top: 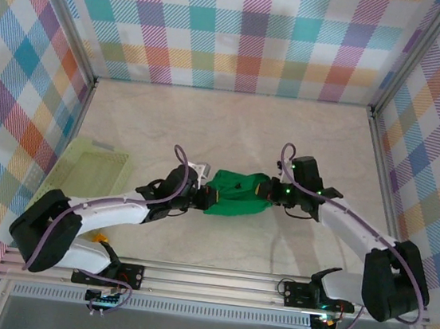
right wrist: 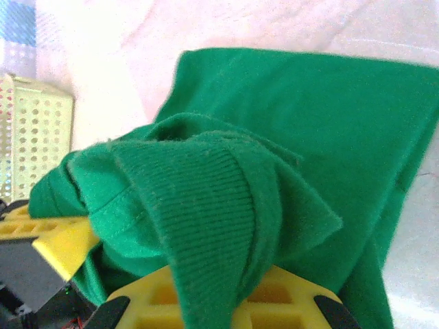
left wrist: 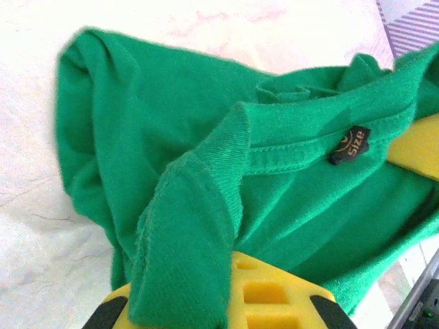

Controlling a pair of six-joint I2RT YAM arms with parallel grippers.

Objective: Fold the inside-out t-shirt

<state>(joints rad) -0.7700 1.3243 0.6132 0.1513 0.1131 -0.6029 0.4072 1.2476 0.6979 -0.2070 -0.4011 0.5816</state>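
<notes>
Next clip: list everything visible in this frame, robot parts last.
t-shirt: one, bright green, bunched at table centre between the arms
size label: one, black, by the t-shirt's neckband seam
mesh basket: one, pale yellow-green, table's left side
table: one, pale marbled, under everything
walls: three, pastel plaid, around the table
rail: one, silver, near edge
left arm: one, white and black, left side, jaws shut on the t-shirt
right arm: one, white and black, right side, jaws shut on the t-shirt
</notes>
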